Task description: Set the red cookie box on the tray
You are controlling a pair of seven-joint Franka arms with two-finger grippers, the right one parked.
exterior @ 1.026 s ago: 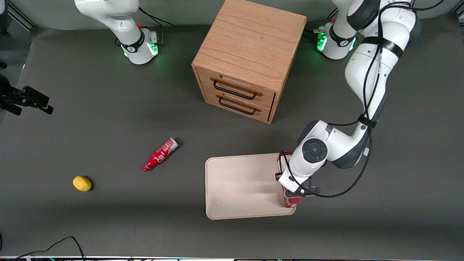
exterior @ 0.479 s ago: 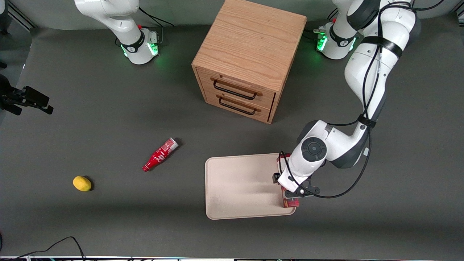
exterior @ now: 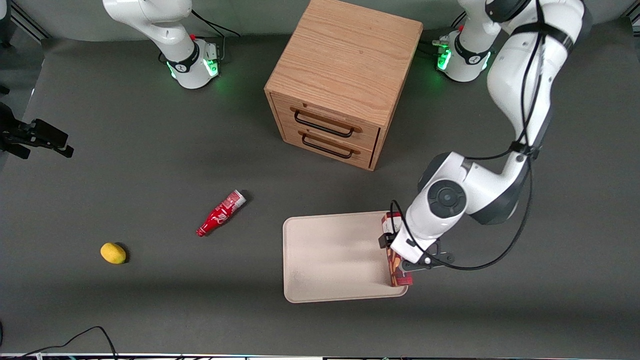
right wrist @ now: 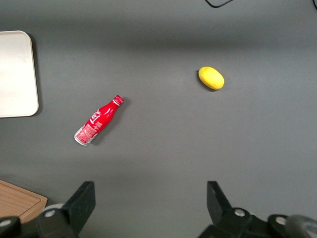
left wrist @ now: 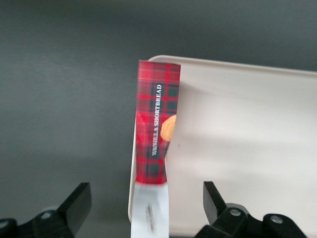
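The red cookie box [left wrist: 157, 129] stands on its narrow long side along the rim of the cream tray [left wrist: 247, 139], at the tray's edge toward the working arm's end. Its plaid edge with white lettering faces up, and its white panel end lies between my fingers. My left gripper [left wrist: 143, 203] hangs open above it, with one black fingertip [left wrist: 77, 206] well clear on each side. In the front view the gripper [exterior: 404, 259] covers the middle of the box [exterior: 399, 276], and both box ends show beside the tray [exterior: 330, 255].
A wooden two-drawer cabinet [exterior: 345, 80] stands farther from the front camera than the tray. A small red bottle [exterior: 220, 213] and a yellow lemon [exterior: 113, 253] lie toward the parked arm's end of the table.
The working arm's wrist has risen and shifted slightly toward its own end of the table. The box stays where it was at the tray's edge.
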